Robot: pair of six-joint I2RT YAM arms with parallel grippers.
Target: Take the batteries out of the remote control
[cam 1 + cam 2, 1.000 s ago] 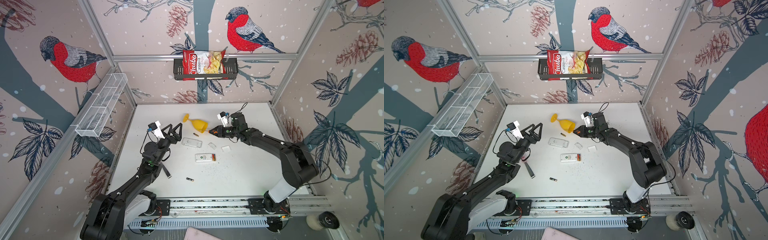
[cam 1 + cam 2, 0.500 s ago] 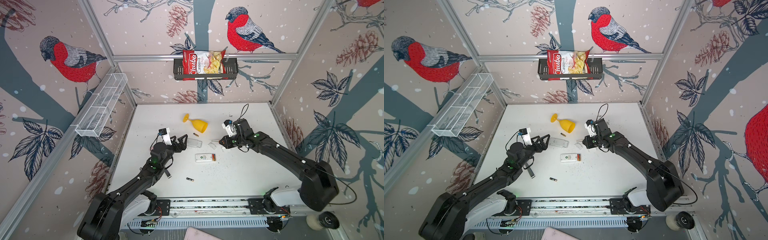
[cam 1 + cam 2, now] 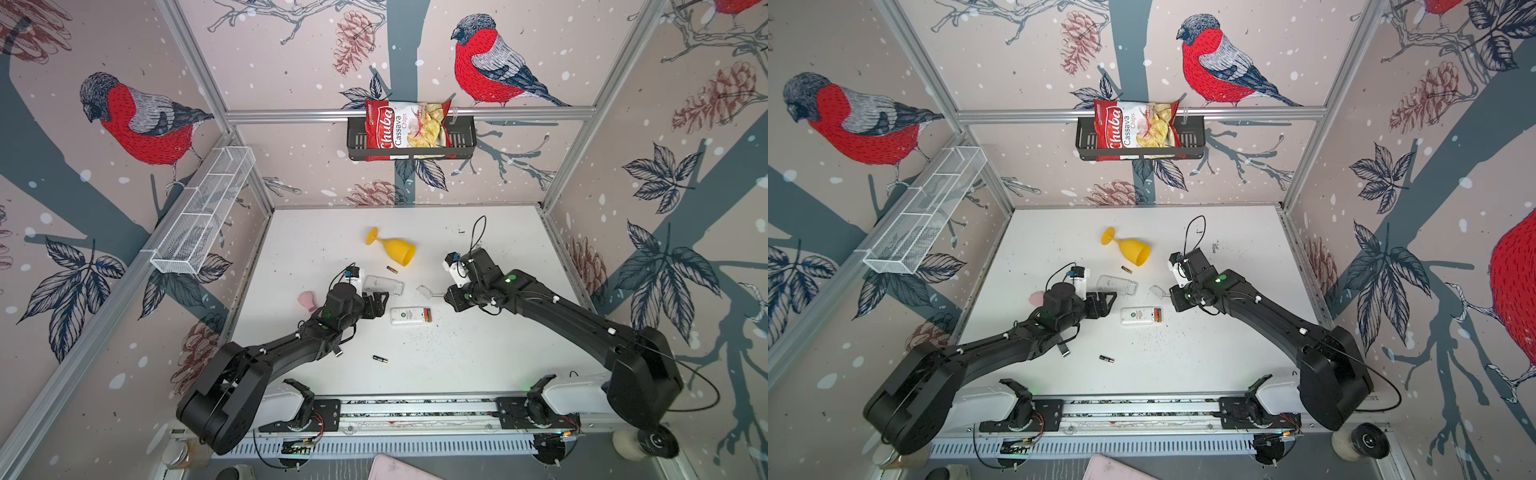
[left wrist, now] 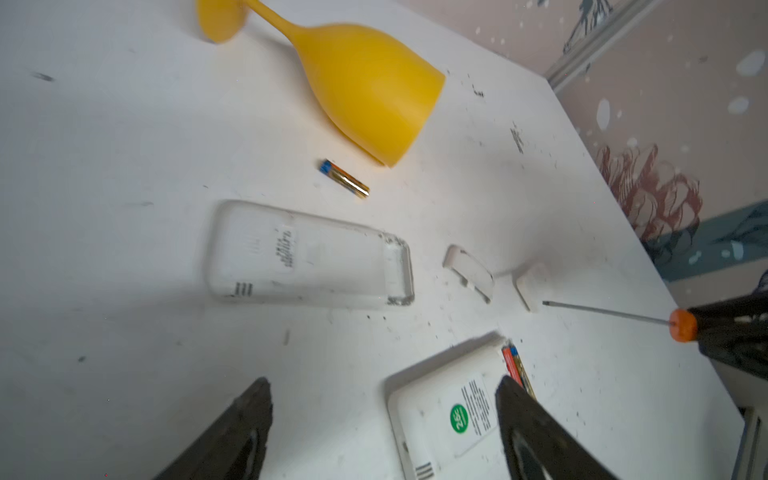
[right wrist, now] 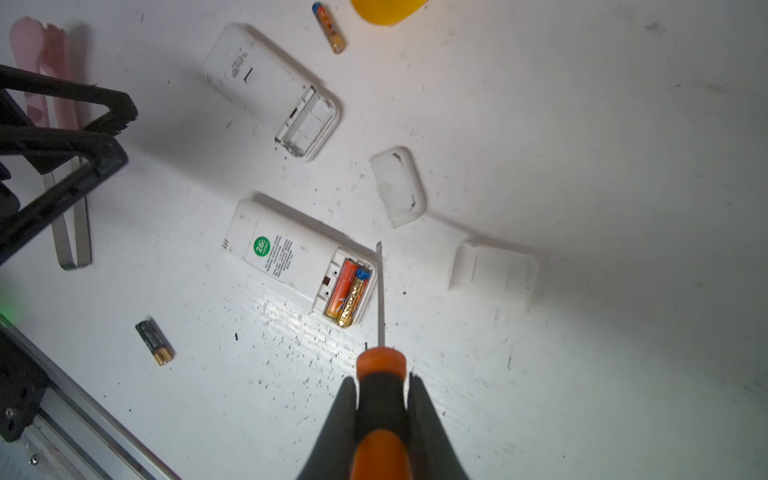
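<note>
Right wrist: four batteries (image 5: 154, 340), two remotes (image 5: 291, 266)

The white table (image 5: 582, 124) carries two white plastic remote controls (image 5: 266, 87) (image 5: 282, 257), two white plastic battery covers (image 5: 398, 187) (image 5: 492, 274), four small cylindrical batteries (image 5: 154, 341) (image 5: 329, 28) (image 5: 343, 286) (image 5: 355, 297) and one yellow plastic goblet (image 3: 397, 251); the right gripper holds one orange-and-black-handled screwdriver (image 5: 381, 361).

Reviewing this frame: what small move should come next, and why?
Probably ease the screwdriver, held in the right gripper, under the batteries in the green-stickered remote: its cover is off, both sit in the open bay, and the tip is right beside it.
</note>
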